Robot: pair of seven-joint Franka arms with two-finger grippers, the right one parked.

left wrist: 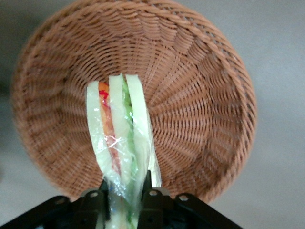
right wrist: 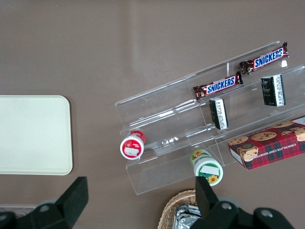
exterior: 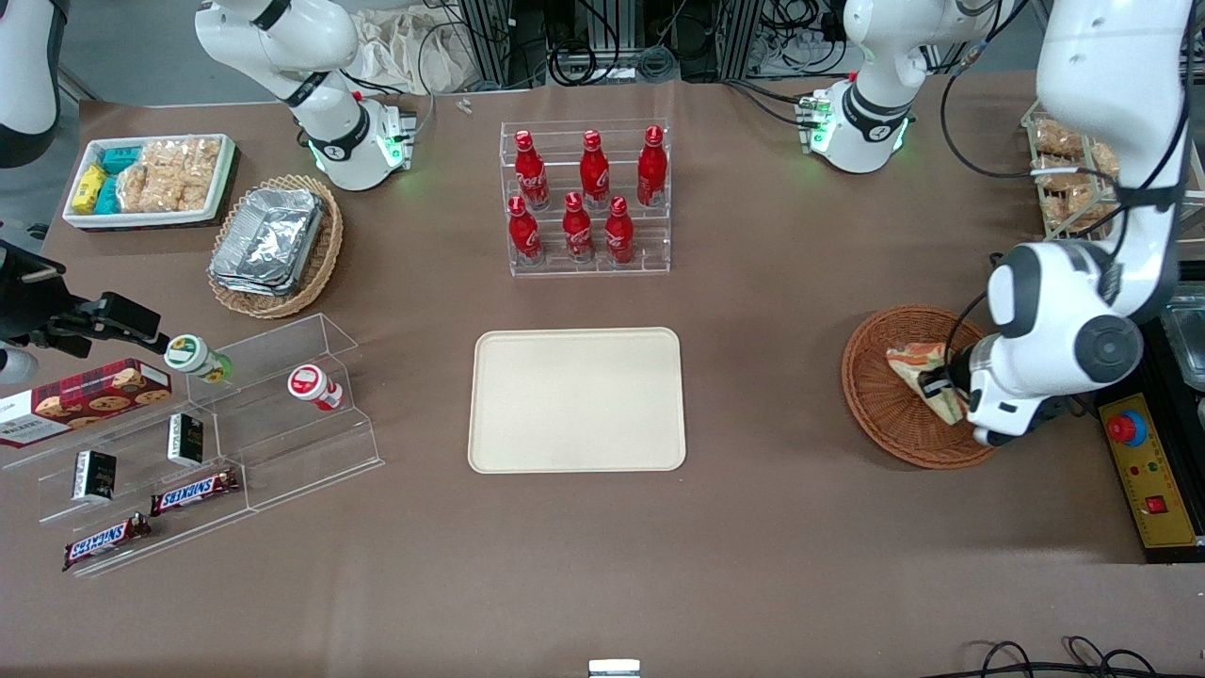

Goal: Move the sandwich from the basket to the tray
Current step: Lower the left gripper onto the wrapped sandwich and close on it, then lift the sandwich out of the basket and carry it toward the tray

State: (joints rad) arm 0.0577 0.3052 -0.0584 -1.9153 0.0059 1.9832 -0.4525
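The gripper (left wrist: pixel 122 200) pinches the soft, wrapped triangle sandwich (left wrist: pixel 121 138) over the round, bumpy woven basket (left wrist: pixel 200 95). The smooth, flat cream tray (exterior: pixel 578 399) sits well apart.

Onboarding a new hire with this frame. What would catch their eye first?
Probably the gripper, shut on the wrapped sandwich over the round wicker basket at the working arm's end of the table. Next, the six red bottles on a clear rack, farther from the front camera than the bare cream tray at the table's middle.
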